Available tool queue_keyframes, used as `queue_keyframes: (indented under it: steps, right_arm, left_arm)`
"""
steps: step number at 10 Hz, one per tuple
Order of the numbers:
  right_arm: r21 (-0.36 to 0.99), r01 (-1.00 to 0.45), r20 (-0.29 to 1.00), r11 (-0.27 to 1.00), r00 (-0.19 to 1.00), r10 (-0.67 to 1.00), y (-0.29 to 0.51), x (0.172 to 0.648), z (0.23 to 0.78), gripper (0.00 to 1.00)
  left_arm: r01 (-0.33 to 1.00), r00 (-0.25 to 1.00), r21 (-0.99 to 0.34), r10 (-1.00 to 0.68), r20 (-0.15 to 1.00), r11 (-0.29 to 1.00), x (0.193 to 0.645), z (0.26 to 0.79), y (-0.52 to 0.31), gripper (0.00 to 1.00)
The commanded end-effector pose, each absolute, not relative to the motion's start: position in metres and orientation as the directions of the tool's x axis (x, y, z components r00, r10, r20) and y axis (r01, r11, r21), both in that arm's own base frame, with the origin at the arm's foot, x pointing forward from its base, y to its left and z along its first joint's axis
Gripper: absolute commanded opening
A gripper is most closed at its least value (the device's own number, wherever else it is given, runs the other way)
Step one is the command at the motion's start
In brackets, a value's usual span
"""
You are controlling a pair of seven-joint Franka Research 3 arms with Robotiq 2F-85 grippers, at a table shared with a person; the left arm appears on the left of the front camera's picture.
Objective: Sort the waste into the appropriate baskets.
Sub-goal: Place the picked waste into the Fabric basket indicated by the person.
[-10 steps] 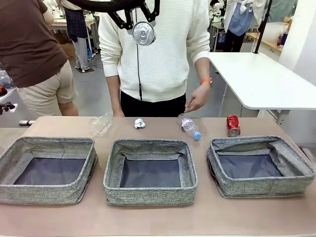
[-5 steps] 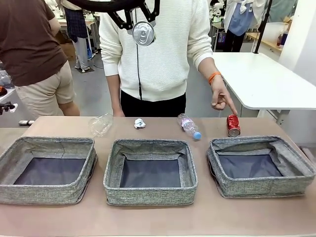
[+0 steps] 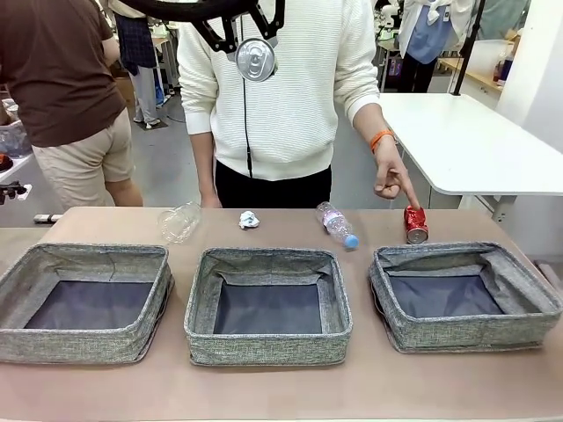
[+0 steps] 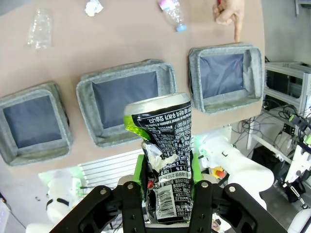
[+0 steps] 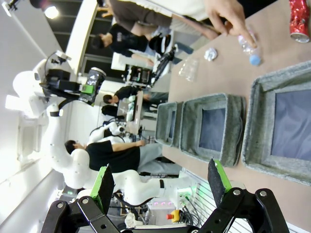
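We open on the dark can (image 4: 163, 145), dented at the waist and covered in print. It is clamped between the green pads of the left gripper (image 4: 167, 167), whose jaws are drawn partway in against its sides. In the front view, that can (image 3: 255, 60) hangs high at twelve o'clock, its silver top facing us, well above the table (image 3: 281, 387).

Below it sit three grey baskets in a row: the left basket (image 3: 88, 255), middle basket (image 3: 268, 258) and right basket (image 3: 466, 255). Taking the middle basket as our dial, the paper ball (image 3: 249, 219) lies at twelve o'clock just beyond the rim. The pink-labelled bottle (image 3: 337, 224) lies on its side at one o'clock, and the crushed bottle (image 3: 179, 221) at ten o'clock.

At eleven o'clock of the right basket stands the red can (image 3: 415, 223). The person's hand (image 3: 391, 176) points a finger straight down at it; we cannot tell whether the fingertip touches it.

Over to the right gripper (image 5: 160, 187): its jaws are spread wide with nothing between them, and it is held off the table edge.
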State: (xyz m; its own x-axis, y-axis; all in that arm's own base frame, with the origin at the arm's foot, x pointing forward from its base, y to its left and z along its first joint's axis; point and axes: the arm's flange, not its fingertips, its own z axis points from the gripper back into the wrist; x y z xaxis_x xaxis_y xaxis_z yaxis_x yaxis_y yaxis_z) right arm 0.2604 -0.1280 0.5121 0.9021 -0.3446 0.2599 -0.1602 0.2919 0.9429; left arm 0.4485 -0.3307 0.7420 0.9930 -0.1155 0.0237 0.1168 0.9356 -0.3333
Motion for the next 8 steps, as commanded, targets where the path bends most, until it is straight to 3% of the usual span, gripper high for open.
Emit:
queue_keyframes:
  steps: [1,3,6,8]
  right_arm:
    - [0.941,-0.192,0.285,0.278,0.894,-0.346,-0.128,0.263,0.514,1.00]
    - [0.941,-0.192,0.285,0.278,0.894,-0.346,-0.128,0.263,0.514,1.00]
    - [0.941,-0.192,0.285,0.278,0.894,-0.346,-0.128,0.263,0.514,1.00]
    - [0.941,-0.192,0.285,0.278,0.894,-0.346,-0.128,0.263,0.514,1.00]
  left_arm:
    - [0.117,0.993,-0.331,-0.114,0.027,0.936,0.446,0.744,-0.328,0.40]
    - [0.119,0.993,-0.361,-0.118,0.025,0.925,0.434,0.736,-0.340,0.40]
    - [0.135,0.987,-0.410,-0.161,-0.029,0.902,0.358,0.710,-0.383,0.40]
    - [0.193,0.977,-0.425,-0.215,-0.002,0.884,0.321,0.689,-0.416,0.40]
